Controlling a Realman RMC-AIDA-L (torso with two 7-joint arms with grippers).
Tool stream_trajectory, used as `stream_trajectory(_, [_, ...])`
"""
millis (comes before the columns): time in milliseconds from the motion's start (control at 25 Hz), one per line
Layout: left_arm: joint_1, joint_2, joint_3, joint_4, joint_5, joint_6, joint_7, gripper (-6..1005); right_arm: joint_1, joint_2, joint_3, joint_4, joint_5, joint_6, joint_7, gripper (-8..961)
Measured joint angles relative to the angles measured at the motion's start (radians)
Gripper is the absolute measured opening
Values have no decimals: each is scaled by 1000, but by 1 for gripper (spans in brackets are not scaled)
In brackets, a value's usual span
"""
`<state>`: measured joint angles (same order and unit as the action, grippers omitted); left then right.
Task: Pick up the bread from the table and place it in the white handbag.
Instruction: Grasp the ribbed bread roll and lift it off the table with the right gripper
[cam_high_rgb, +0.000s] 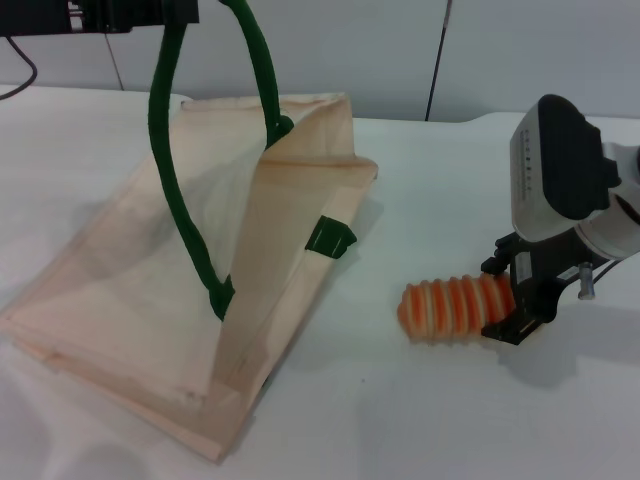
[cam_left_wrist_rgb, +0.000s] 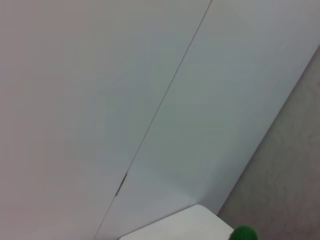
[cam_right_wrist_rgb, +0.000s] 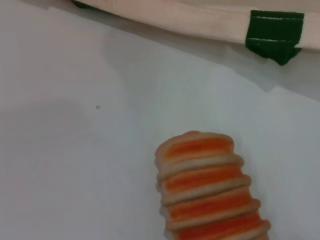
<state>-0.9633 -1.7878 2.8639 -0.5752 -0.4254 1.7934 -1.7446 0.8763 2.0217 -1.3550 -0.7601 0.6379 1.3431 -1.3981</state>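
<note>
Orange-striped bread (cam_high_rgb: 447, 308) near the counter's (cam_high_rgb: 400, 420) right edge: right tool (cam_high_rgb: 508, 300) grasping its end; we lift level.

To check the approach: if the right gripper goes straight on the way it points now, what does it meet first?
The bread: the right gripper is already at its near end. Beyond it, probably the white handbag.

Lab-like: bare white table (cam_high_rgb: 400, 420), panelled wall (cam_left_wrist_rgb: 150, 100)

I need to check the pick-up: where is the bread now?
In the head view the bread lies on the table, right of the white handbag, its far end at the right hand.
</note>
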Motion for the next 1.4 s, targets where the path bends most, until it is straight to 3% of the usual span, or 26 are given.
stream_trajectory(760, [2, -1, 0, 2, -6, 0, 5, 120, 0, 1, -40, 20, -4, -29, -6, 749])
stream_trajectory(1400, [2, -1, 0, 1, -7, 0, 4, 119, 11, -4, -6, 28, 25, -36, -55, 618])
